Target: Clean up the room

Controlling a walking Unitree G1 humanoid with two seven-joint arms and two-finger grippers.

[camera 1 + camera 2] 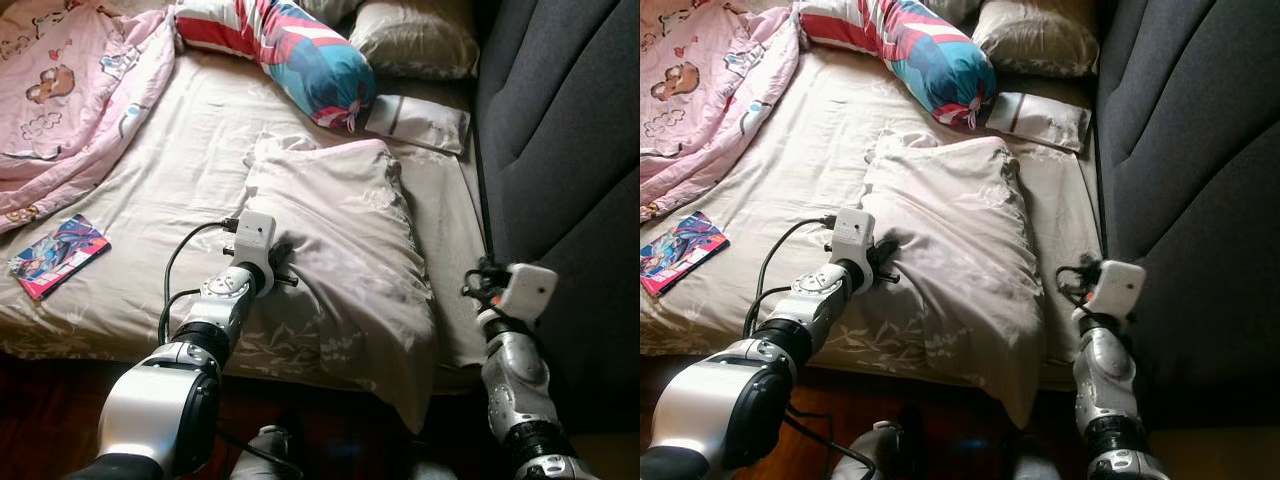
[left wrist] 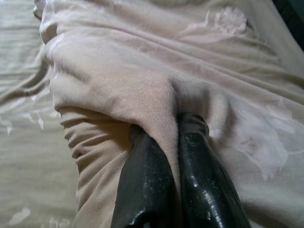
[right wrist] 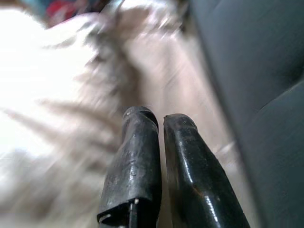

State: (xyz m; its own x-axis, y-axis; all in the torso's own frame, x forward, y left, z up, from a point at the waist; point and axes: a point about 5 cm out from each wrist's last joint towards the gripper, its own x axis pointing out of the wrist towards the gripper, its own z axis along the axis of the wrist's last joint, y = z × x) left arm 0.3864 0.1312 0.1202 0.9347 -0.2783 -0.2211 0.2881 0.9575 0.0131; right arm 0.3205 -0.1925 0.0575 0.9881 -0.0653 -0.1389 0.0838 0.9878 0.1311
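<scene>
A large beige pillow (image 1: 345, 230) lies askew in the middle of the bed (image 1: 150, 190), with its lower corner hanging over the front edge. My left gripper (image 1: 283, 262) sits at the pillow's left edge. In the left wrist view a fold of the pillow's cloth (image 2: 156, 95) is pinched between the two black fingers (image 2: 147, 161), so this gripper (image 2: 173, 126) is shut on the pillow. My right gripper (image 1: 478, 282) hovers by the bed's right edge beside the dark padded panel; its fingers (image 3: 137, 142) are shut with nothing between them.
A pink blanket (image 1: 70, 90) is bunched at the far left. A red, white and blue bolster (image 1: 300, 50) and a second pillow (image 1: 415, 35) lie at the back. A white packet (image 1: 420, 122) and a colourful book (image 1: 60, 255) rest on the sheet. A dark padded panel (image 1: 570, 150) rises on the right.
</scene>
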